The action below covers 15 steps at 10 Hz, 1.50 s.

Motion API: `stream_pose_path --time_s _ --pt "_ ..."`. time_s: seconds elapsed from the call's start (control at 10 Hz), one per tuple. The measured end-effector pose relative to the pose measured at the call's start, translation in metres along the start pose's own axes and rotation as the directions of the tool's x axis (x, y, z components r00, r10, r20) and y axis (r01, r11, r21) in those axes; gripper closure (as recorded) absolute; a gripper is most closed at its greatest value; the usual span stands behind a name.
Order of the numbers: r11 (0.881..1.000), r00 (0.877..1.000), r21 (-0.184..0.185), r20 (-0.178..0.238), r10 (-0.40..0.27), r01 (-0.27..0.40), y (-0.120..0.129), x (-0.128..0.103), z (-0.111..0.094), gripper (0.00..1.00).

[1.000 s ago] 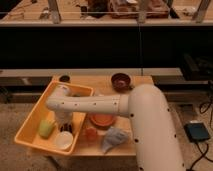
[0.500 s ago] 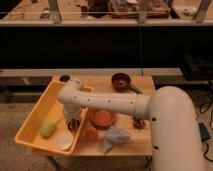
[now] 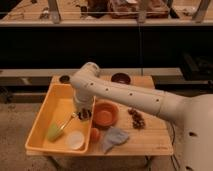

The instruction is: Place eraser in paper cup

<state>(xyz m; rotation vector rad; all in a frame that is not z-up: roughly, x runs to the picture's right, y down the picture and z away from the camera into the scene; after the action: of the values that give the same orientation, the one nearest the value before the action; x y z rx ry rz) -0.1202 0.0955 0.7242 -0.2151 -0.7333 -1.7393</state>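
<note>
Gripper [image 3: 83, 114] hangs over the right side of the yellow tray [image 3: 44, 107], just beside the orange bowl [image 3: 116, 111]. Fingers are clamped tight. The dark bit at the tips looks like the eraser [image 3: 85, 116], so I read it as held, though the view is too murky there to be sure.

Paper cup [image 3: 75, 140] stands upright in the tray's near right corner, nearer the camera than the gripper and not under it. Yellow-green object [image 3: 54, 132] lies near it on the left.

Risks from here:
- Wide cup mouth, and the eraser looks much narrower. Still, a large offset at release and it catches the rim, then drops into the tray.
- The cup is light. A finger or the eraser nudging its rim on the way down could tip it or push it against the tray wall.
- A high release could bounce the eraser out.
- A shallow grip could slip during the move.
- The wrist could clip the tray's right wall or the bowl.
</note>
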Motion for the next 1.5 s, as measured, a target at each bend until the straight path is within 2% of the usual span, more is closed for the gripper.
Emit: stream_pose_path --time_s 0.2,0.5,0.8,1.2,1.5 --pt "0.999 0.999 0.016 -0.036 -0.036 0.036 -0.017 0.002 -0.010 0.83" --pt "0.999 0.996 0.013 -0.072 -0.050 0.051 -0.048 -0.025 -0.019 0.83" --pt "0.999 0.996 0.004 -0.078 -0.036 0.036 -0.062 -0.060 -0.010 0.83" --pt "0.998 0.990 -0.006 -0.131 -0.057 0.057 -0.086 -0.071 0.004 0.83" --pt "0.998 0.986 -0.007 -0.154 -0.059 0.058 -0.089 -0.079 0.008 0.83"
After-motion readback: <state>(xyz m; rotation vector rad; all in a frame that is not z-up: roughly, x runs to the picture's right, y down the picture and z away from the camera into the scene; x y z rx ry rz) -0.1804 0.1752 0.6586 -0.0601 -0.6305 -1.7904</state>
